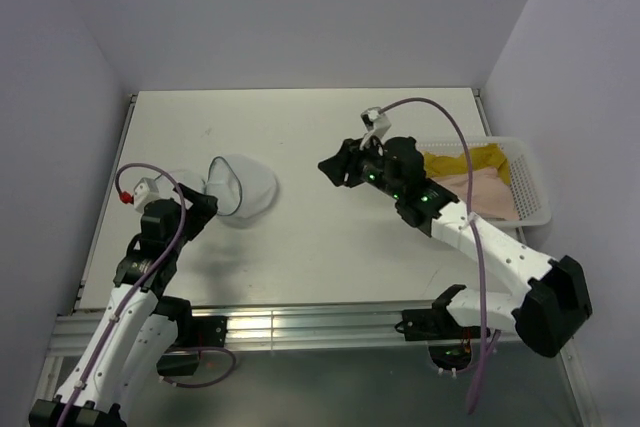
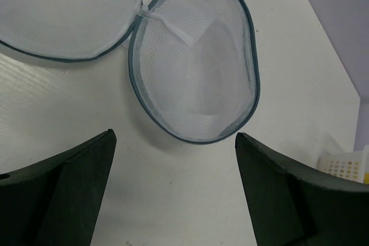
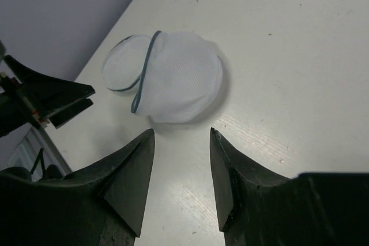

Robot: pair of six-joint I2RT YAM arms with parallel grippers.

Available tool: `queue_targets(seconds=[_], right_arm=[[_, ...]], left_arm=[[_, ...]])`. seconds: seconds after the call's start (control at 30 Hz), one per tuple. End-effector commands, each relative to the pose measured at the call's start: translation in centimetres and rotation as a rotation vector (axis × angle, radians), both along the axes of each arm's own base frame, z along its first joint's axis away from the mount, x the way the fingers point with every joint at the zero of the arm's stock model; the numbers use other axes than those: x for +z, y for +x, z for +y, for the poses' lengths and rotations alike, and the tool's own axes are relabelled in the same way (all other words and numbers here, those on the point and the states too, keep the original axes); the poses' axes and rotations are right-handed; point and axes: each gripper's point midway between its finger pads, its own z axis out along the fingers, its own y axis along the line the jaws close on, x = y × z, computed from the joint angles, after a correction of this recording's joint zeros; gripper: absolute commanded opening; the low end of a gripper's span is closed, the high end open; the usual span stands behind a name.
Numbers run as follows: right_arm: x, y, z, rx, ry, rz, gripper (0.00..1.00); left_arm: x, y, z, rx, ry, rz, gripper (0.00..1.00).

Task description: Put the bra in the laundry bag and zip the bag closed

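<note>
The laundry bag is a round white mesh pouch with a dark zip rim, lying unzipped left of centre on the table. In the left wrist view its mouth gapes toward me and the flap is folded back to the left. My left gripper is open and empty, just short of the rim. My right gripper is open and empty above the table, right of the bag. Pale pink cloth and yellow cloth lie in the basket; I cannot tell which is the bra.
A white plastic lattice basket stands at the right edge of the table behind the right arm; its corner shows in the left wrist view. Walls close the table on the left, back and right. My left gripper shows in the right wrist view.
</note>
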Motion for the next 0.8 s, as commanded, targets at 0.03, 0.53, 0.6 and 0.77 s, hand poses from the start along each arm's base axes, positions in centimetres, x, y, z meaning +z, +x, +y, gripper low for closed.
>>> queue_targets(seconds=[0.03,0.53,0.6,0.77], right_arm=[[-0.4,0.5,3.8,0.003,-0.132,-0.011,0.53],[-5.0,3.8,19.4,0.145,-0.343,0.045,0.52],[-6.1,4.3,21.1,0.167,-0.348,0.062,0.52],[-7.3,5.5,23.7,0.182,-0.315,0.076,0.49]], left_arm=[[0.7,0.3,0.6,0.057,-0.039,-0.067,0.89],[-2.8,-0.1,0.1,0.036,-0.052,-0.027,0.83],[-3.3,-0.2,-0.1,0.029,-0.059,-0.022,0.83],[-3.8,-0.1,-0.6,0.0,-0.071,-0.015,0.84]])
